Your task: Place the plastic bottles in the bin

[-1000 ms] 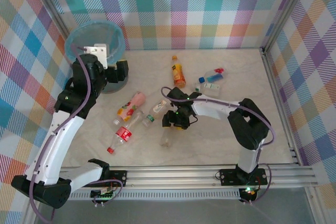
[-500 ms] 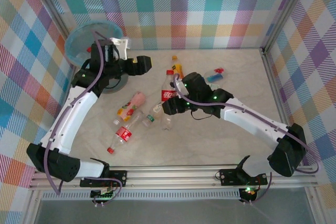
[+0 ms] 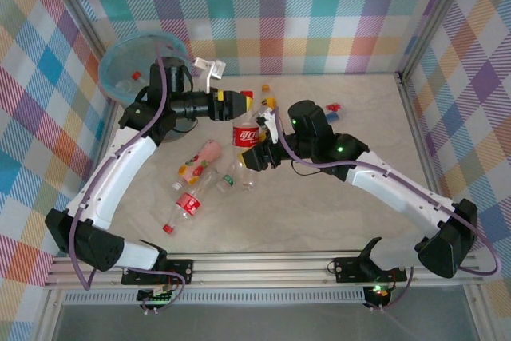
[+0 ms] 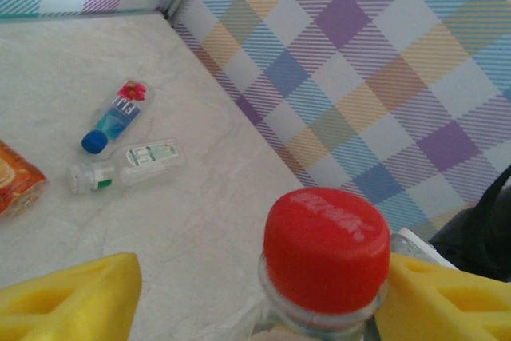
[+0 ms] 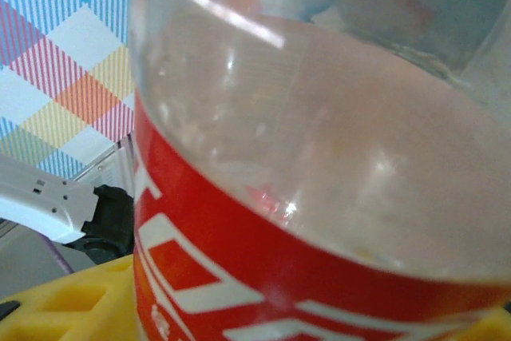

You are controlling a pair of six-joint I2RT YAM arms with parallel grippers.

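red-label bottle point(image 3: 244, 133): lifted off table point(image 3: 319, 213) | left fingers point(image 4: 68, 297): swung from bin point(image 3: 124, 55) to its cap point(image 4: 327, 249)

Left arm extended toward the right, forearm level; left gripper point(image 3: 243, 104) with jaws parted. Right arm stretched toward the left, elbow bent; right gripper point(image 3: 254, 155) clamped on red-label bottle point(image 3: 244, 134).

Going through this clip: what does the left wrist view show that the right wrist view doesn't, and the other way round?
Left wrist, not right wrist: a red cap between the open left gripper's yellow fingers, and on the table a blue-capped bottle, a green-and-white bottle and the edge of an orange-labelled bottle. Right wrist, not left wrist: a red label with white lettering, close up, beside the right gripper's yellow finger. Both: the one clear bottle that the right gripper holds, and the plaid wall.
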